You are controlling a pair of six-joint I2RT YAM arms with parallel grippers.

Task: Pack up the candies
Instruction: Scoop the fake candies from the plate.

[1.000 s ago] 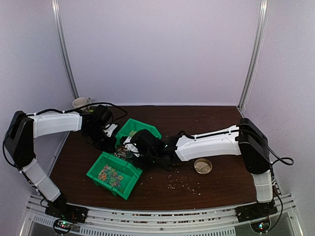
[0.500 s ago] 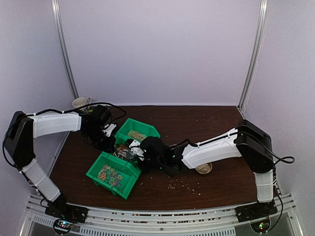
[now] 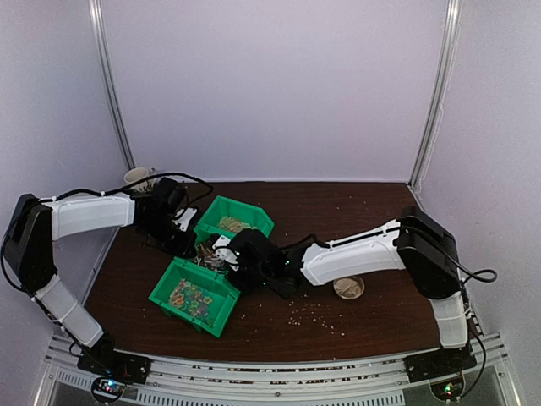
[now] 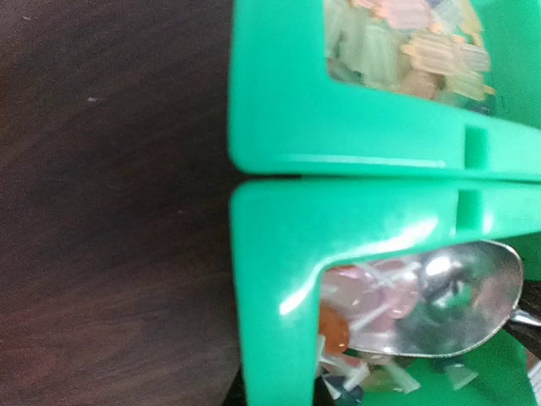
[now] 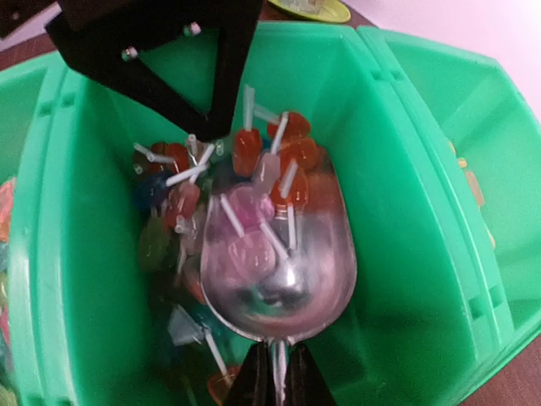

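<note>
- The right gripper [image 5: 272, 382] is clamped on the handle of a metal scoop [image 5: 279, 262], which lies among lollipops [image 5: 254, 152] in a green bin [image 5: 397, 211].
- The left gripper [image 3: 188, 233] is closed beside that bin; what it holds is unclear.

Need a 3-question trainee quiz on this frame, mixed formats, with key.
1. True or false: the right gripper is clamped on the handle of a metal scoop.
2. Multiple choice: the scoop's bowl sits inside A) a green bin, B) a glass jar, C) a cardboard box.
3. Fill in: the candies around the scoop each have a thin white ____.

Key: 1 true; 2 A; 3 stick.
</note>
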